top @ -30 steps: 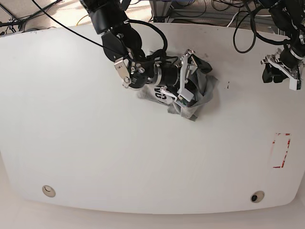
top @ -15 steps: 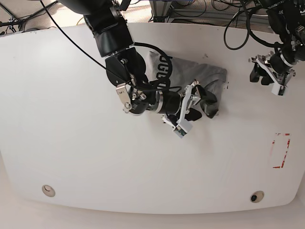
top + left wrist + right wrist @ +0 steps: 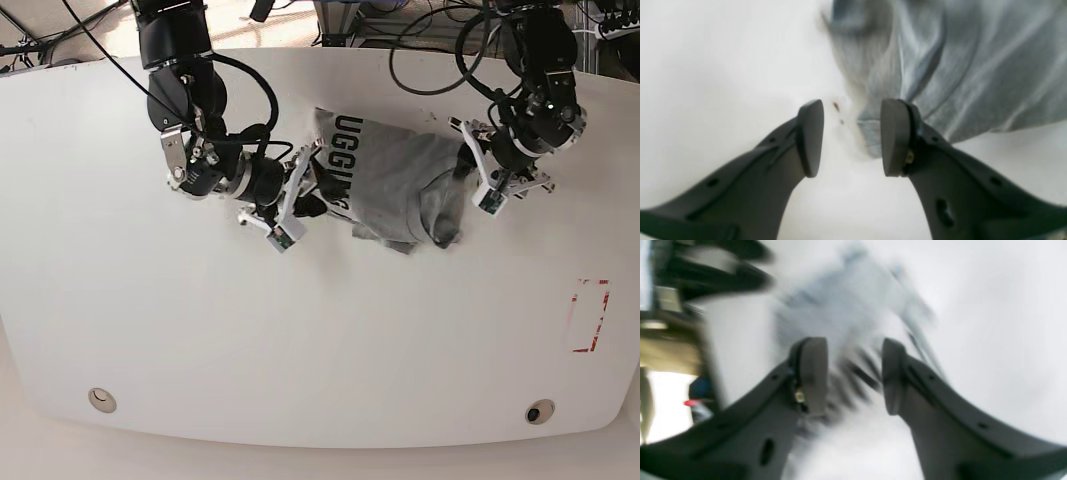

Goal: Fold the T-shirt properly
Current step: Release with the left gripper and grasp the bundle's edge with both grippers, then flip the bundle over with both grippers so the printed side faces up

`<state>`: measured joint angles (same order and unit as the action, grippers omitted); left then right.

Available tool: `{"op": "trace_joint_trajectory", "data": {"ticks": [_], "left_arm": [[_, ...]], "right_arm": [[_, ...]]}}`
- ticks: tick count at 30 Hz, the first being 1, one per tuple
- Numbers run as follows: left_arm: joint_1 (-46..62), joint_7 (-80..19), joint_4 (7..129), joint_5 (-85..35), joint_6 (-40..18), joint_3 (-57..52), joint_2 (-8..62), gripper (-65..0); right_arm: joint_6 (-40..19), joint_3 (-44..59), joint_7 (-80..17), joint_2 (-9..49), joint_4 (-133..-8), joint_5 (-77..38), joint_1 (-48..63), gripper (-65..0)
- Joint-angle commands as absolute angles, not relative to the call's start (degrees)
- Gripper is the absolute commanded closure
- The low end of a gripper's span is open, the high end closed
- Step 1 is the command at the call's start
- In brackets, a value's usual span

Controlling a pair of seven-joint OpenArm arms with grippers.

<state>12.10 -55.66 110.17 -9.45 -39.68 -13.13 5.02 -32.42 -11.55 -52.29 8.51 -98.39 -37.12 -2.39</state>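
Where a second ago the right gripper (image 3: 297, 198) sat buried in a bunched-up T-shirt (image 3: 395, 180) near the middle of the table (image 3: 300, 350), it has now pulled back to the shirt's edge on the base view's left side, and the shirt lies partly spread out toward the table's far side. Black letters on the cloth face up beside that gripper. Its jaws are parted, narrower than before, and its wrist view shows blurred grey cloth and dark lettering in the gap between them; whether they are gripping the cloth cannot be told through the blur. The left gripper (image 3: 478, 178), which hovered well apart from the shirt near the table's far corner a second ago, has moved across to the shirt's opposite edge. Its wrist view shows its fingers (image 3: 895, 136) spread, with a folded edge of grey cloth seen between them on the table, well below the fingers and not pinched. Black cables (image 3: 440, 60) trail from both arms over the table's far rim. A red-outlined rectangle (image 3: 590, 315) is marked on the table well apart from the shirt, and two small round fittings (image 3: 540, 412) sit near the closest edge.
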Motion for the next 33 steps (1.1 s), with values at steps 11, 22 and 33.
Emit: {"op": "trace_joint_trajectory", "data": {"ticks": [11, 22, 33], "left_arm": [[9.45, -52.26, 105.27, -1.45, -40.0, -9.8, -0.31, -25.0], [3.65, -52.26, 96.66, -1.36, -40.0, -9.01, 2.15, -25.0], [-3.65, -49.36, 89.36, -1.54, -40.0, -4.18, 8.75, -25.0]], "right_arm": [[-32.22, -9.8, -45.58, 13.49, -89.8, -36.26, -4.0, -16.5], [-32.31, -9.89, -37.05, 13.14, -83.74, -21.32, -4.18, -16.5], [-31.6, -9.45, -33.19, 12.97, -90.15, -12.88, 6.02, -16.3]]}}
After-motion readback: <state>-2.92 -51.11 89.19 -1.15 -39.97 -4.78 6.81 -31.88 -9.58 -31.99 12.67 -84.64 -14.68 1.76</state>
